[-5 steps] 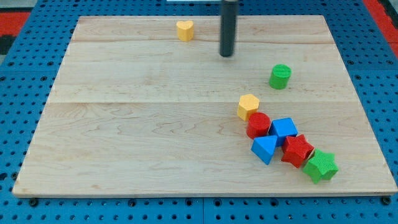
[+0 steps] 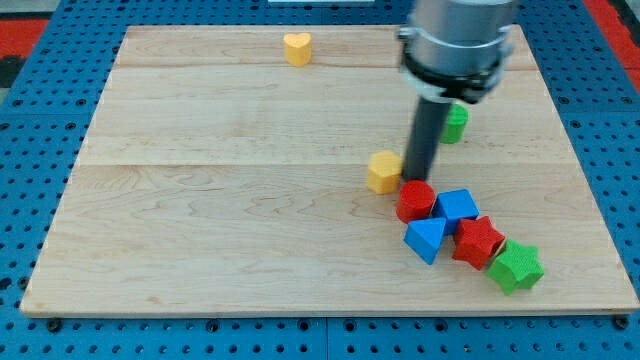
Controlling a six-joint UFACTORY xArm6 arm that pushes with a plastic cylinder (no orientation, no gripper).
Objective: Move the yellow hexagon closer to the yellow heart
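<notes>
Camera view has my tip now down beside the yellow hexagon, which has slid left off the red cylinder, edging toward the distant yellow heart up the tabletop; no fingers here.

- Scanning the wooden board now: plain grain, no writing, no numbers, no markings to read.
- The coloured blocks carry no letters, labels or brand marks on any face that shows.
- The arm's grey housing above the rod shows no legible logo or sign from here.
- The blue perforated surface around the board has only holes, no text.
</notes>
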